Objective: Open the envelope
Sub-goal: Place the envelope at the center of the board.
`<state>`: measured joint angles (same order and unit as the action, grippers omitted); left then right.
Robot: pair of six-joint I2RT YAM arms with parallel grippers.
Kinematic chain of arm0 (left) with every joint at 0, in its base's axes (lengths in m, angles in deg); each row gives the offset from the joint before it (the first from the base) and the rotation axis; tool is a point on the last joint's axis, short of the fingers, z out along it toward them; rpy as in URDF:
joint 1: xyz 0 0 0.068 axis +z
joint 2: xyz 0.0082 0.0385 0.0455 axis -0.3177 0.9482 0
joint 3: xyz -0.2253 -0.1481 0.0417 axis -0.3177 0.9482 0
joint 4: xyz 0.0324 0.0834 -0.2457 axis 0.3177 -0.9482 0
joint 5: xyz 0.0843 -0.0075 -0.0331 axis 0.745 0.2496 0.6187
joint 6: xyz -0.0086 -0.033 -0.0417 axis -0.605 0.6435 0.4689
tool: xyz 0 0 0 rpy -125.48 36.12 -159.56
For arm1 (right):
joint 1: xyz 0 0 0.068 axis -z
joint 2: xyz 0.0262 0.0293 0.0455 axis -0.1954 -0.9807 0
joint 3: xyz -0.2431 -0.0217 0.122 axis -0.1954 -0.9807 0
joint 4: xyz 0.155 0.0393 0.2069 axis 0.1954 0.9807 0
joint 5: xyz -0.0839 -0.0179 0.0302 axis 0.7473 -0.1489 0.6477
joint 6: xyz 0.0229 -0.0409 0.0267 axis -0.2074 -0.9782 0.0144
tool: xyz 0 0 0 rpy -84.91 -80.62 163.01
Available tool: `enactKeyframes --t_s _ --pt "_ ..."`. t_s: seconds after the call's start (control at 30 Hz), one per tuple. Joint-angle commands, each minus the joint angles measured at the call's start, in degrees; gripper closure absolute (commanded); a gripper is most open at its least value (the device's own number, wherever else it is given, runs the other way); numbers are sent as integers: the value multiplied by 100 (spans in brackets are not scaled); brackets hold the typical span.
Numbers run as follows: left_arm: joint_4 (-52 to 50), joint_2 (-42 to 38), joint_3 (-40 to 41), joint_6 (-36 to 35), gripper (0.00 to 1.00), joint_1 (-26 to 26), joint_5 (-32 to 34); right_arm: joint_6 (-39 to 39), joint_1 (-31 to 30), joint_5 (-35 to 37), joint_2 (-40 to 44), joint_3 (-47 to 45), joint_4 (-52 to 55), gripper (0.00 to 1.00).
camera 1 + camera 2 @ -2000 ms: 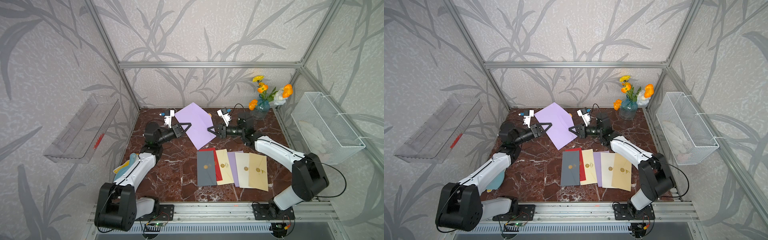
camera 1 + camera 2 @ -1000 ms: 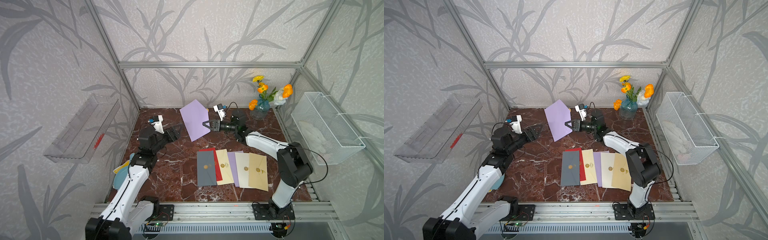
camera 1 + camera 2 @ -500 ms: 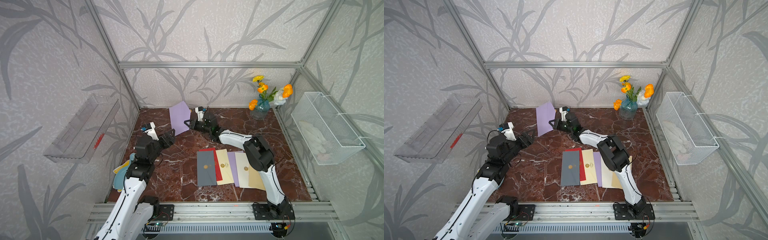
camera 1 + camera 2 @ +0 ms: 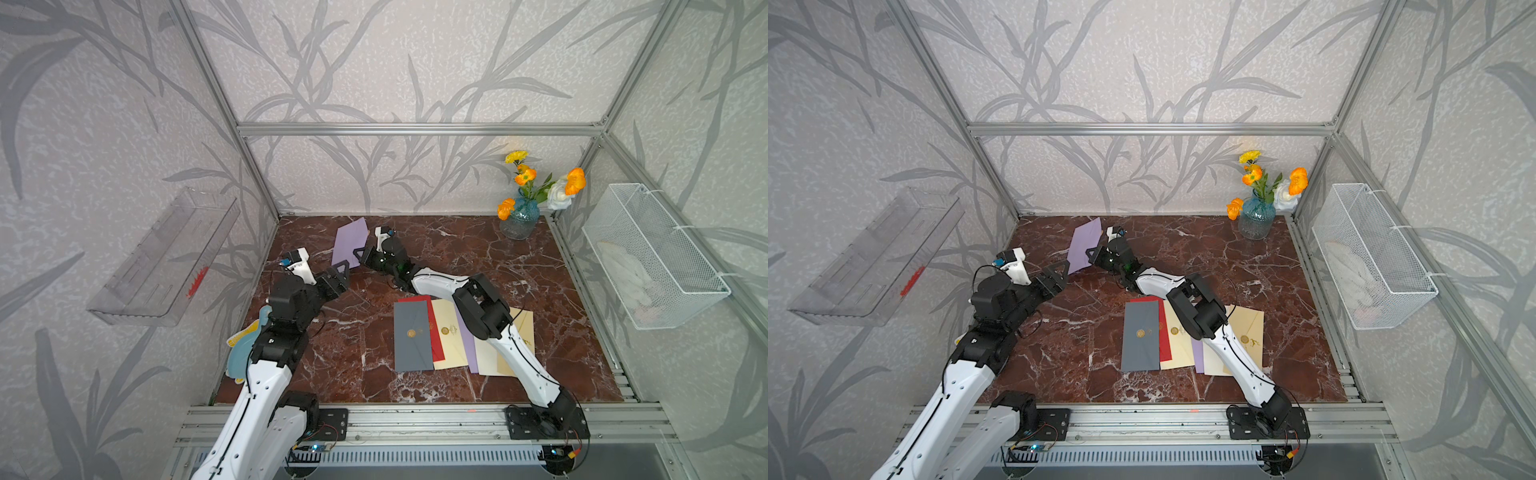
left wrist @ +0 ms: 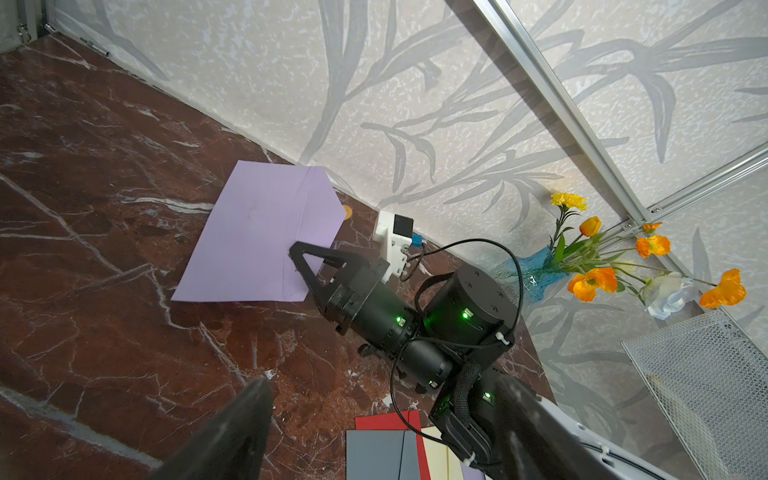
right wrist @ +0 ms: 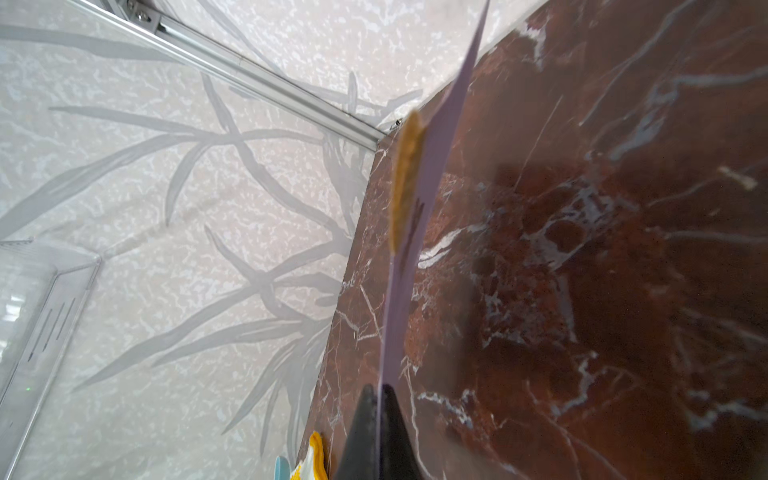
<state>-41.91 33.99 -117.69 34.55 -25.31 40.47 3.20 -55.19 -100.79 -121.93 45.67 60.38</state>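
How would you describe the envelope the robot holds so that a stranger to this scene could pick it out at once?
Start at the marble table and look along its back edge, away from the flower vase. There the right pincer grips a lilac envelope. Unlike the fanned envelopes lying overlapped at the front, it is alone, lifted, its pointed flap unfolded.

— What do the walls [image 4: 415,62] look like?
— Pale, with big grey leaves. Silver bars [image 4: 415,129] run along them.
— And the table [image 4: 519,266]?
— Dark red stone with white lines. A clear shelf [image 4: 166,257] hangs left, a wire basket [image 4: 681,253] right.
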Motion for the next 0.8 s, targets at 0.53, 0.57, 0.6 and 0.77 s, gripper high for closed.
enactKeyframes --t_s 0.53,0.57,0.6,0.77 --pt "-178 -205 98 -45 17 -5 -17 464 -139 466 -1192 1797 839 100" --pt "-183 -226 107 -47 17 0 -7 495 -143 472 -1216 1815 843 100" --pt "-195 -251 112 -56 17 2 5 515 -150 484 -1239 1841 851 99" --pt "-222 -257 117 -67 17 -4 14 631 -178 554 -1309 1925 865 96"
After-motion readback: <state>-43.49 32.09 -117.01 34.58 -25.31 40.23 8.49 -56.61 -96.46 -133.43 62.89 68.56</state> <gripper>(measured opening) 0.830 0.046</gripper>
